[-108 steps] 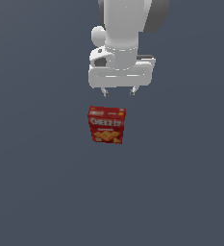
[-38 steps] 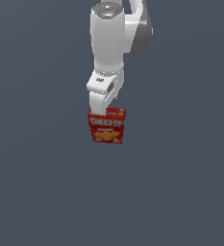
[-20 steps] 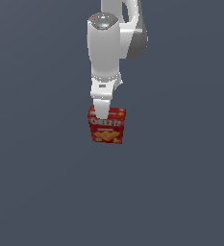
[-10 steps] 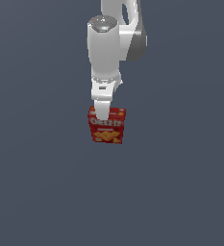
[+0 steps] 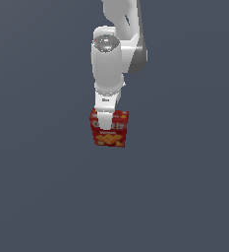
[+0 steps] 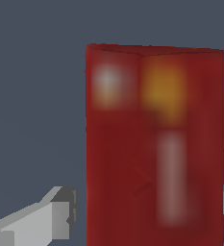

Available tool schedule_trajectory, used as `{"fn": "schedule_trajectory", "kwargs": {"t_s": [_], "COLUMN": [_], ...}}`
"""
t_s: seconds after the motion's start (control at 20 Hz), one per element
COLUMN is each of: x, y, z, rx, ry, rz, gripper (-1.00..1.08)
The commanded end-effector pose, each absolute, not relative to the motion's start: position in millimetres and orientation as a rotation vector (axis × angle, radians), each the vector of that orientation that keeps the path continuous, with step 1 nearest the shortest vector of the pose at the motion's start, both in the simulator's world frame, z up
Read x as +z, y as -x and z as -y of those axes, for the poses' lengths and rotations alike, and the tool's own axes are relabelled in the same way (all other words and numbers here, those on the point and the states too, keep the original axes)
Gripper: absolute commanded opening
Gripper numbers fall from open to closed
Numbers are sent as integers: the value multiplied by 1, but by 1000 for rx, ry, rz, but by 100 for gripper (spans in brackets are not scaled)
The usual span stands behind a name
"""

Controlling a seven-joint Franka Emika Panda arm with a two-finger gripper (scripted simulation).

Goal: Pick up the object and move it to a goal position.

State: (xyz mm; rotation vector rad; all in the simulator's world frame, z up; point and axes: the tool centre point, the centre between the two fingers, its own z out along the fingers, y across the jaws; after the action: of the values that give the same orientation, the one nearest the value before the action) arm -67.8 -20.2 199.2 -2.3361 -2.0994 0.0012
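The pincer (image 5: pixel 105 121) is sitting low over the upper half of the Cheez-It box (image 5: pixel 109 129), with the white arm (image 5: pixel 108 61) standing almost straight above it. In the wrist view the box (image 6: pixel 154 144) is filling the space between the two grey fingers (image 6: pixel 60 214), one showing on each side of the red carton. The nearer finger is standing just beside the box wall with a thin dark gap visible, and the other is barely peeking in at the picture's edge, so I cannot tell whether the pincer is actually clamping the carton or only bracketing it.

Compared with the view from over five seconds back, the arm is sitting far lower: then the pincer was hanging clear above the box with its fingers spread wide across the view; now the wrist is turned so the fingers are lining up along the viewing direction, and the hand is overlapping the carton's top. Against the frames from one second and half a second ago, the hand is sitting lower over the box, and the box is sitting in the same place in the picture.

My reading is that the descent is finished and the grasp is being made or has just been made. The box is not yet travelling anywhere; no goal marker is showing in either view.
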Motion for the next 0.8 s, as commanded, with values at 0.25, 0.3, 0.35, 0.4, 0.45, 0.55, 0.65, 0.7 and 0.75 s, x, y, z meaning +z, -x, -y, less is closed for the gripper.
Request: {"fn": "schedule_trajectory", "kwargs": {"t_s": [0.25,0.3,0.35,0.4,0.45,0.55,0.65,0.7,0.75], "x": [192,192,192,192,192,192,193,193,193], "y": [67,67,67,67,67,67,67,66,66], "z": [20,20,20,20,20,20,20,20,20], "rx": [0,0,0,0,0,0,-2,-2,-2], "ry": [2336,2336,2336,2336,2336,2336,2337,2337,2337], "rz": [2101,2101,2101,2101,2101,2101,2101,2101,2101], "gripper": [-100,-100,-100,-100,-100,-100,-100,-100,-100]}}
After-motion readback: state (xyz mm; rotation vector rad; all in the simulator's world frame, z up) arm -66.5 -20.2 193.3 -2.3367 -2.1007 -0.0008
